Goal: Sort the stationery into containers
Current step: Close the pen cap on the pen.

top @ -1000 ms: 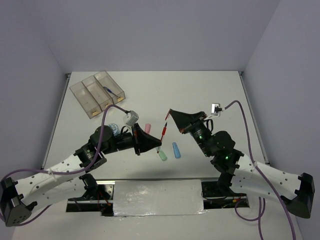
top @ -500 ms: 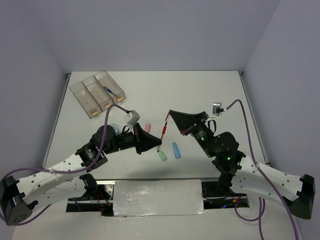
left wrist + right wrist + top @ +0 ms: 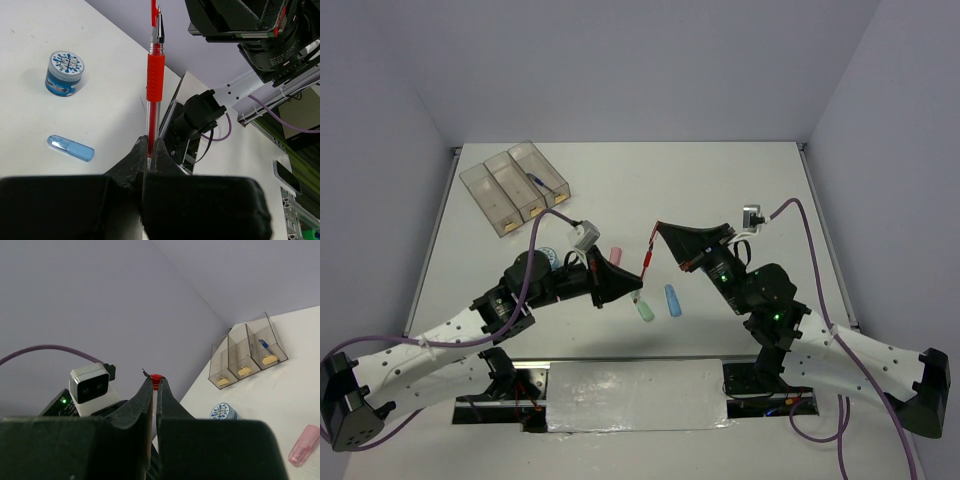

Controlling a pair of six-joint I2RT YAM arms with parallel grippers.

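A red pen (image 3: 646, 266) hangs in the air between the two grippers. My left gripper (image 3: 637, 293) is shut on its clear barrel (image 3: 152, 125), with the metal tip pointing away from it. My right gripper (image 3: 656, 231) is shut on a small red piece (image 3: 156, 378) at the tip end, which looks like the pen's cap. The three joined clear containers (image 3: 498, 190) stand at the far left, with a blue pen (image 3: 542, 180) in the rightmost bin. Pink (image 3: 615, 253), green (image 3: 644, 311) and blue (image 3: 672, 300) bars lie on the table below the pen.
One blue-white jar sits by the left arm and also shows in the right wrist view (image 3: 225, 412). A second jar (image 3: 65, 72) lies near the blue bar (image 3: 71, 148); the right arm hides it from above. Walls enclose the table.
The left wrist has shifted slightly. Both grippers still hold the red pen between them at the same place.
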